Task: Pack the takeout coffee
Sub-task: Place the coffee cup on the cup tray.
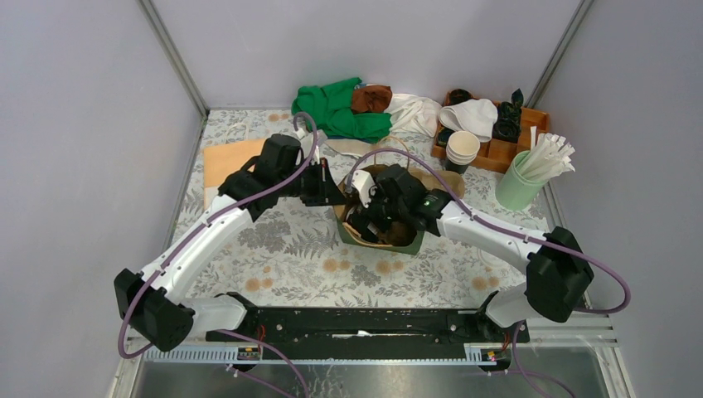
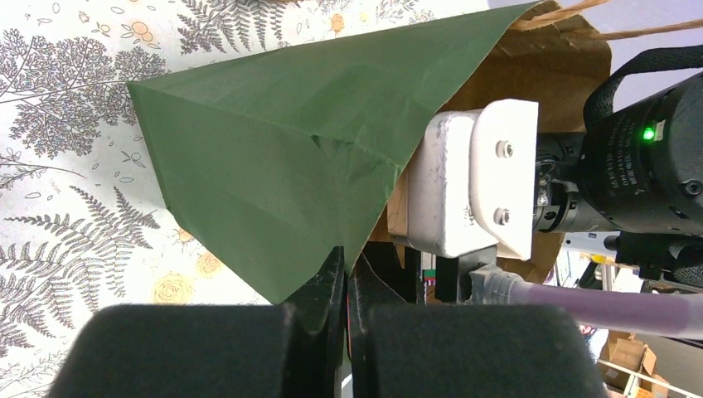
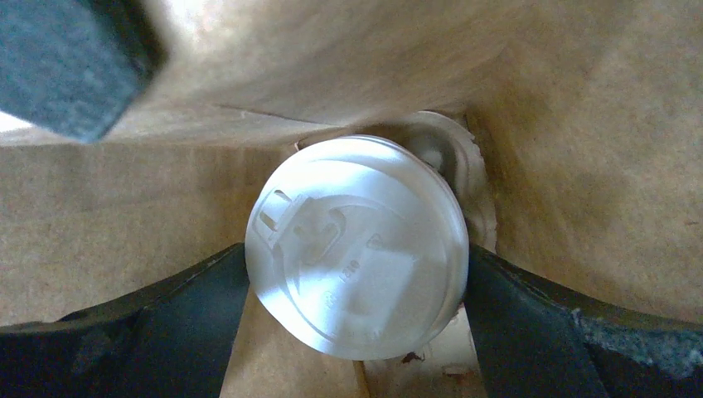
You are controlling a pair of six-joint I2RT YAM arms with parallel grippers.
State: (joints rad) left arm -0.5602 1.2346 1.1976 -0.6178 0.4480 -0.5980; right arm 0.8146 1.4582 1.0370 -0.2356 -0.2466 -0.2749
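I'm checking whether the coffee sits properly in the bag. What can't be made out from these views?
Top view: takeout coffee hidden by the right gripper inside the green bag.
Right wrist view: lid covers the cup body and footing; finger contact unclear.
Left wrist view: the bag wall, pinched by the left gripper, blocks the interior.
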